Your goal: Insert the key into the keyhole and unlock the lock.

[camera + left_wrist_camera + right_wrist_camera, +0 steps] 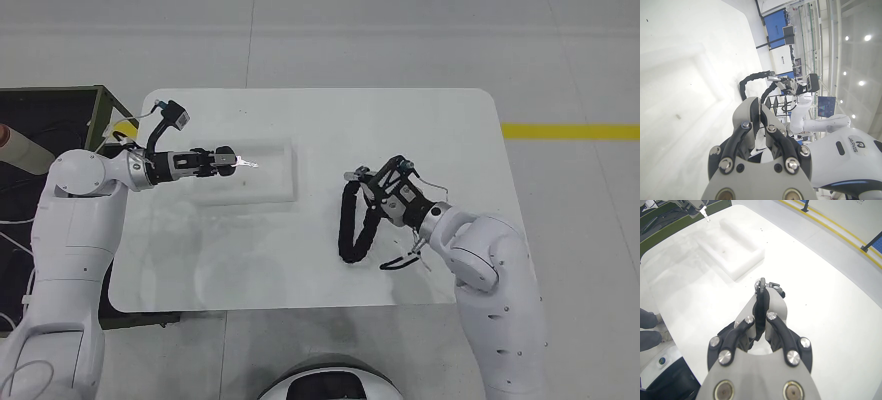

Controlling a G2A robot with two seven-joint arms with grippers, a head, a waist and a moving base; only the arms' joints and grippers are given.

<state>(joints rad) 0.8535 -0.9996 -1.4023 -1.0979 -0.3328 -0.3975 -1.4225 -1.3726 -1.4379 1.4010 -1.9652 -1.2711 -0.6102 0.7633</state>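
Note:
My left gripper [231, 160] hovers over the white tray [270, 188] at the table's back left, shut on a small silver key [246, 162] whose blade points toward the other arm. In the left wrist view the key [759, 110] shows edge-on between the pads. My right gripper [380, 190] is near the table's middle right, shut on the black sleeved cable of a cable lock [350, 228]. The cable loop hangs down to the table. The metal lock head [762, 284] sticks out just past the right gripper [762, 297]. A wide gap separates the key [706, 217] from the lock.
The shallow white foam tray [743, 262] lies between the two arms on the white table [450, 130]. A dark green cart [60, 110] stands against the table's left edge. A yellow floor line [570, 130] runs beyond the right edge.

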